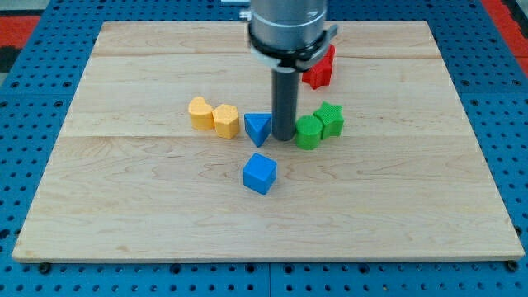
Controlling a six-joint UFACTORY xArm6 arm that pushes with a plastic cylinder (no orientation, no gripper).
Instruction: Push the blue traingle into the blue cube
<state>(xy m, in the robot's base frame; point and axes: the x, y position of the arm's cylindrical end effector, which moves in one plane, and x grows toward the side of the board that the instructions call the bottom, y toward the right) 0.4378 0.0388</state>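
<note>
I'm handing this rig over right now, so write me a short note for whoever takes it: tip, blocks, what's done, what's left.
My tip is down on the board, just to the view's right of the blue triangle, between it and the green blocks.
The blue cube sits apart, just below the triangle.
Done: nothing yet; a gap remains between them.
Left: bring the tip above the triangle and push it down into the cube.

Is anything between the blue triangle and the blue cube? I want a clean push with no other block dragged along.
Nothing visible. The blue triangle block sits above the blue cube block with bare wooden board between them. My tip is right beside the triangle, on the view's right.
</note>
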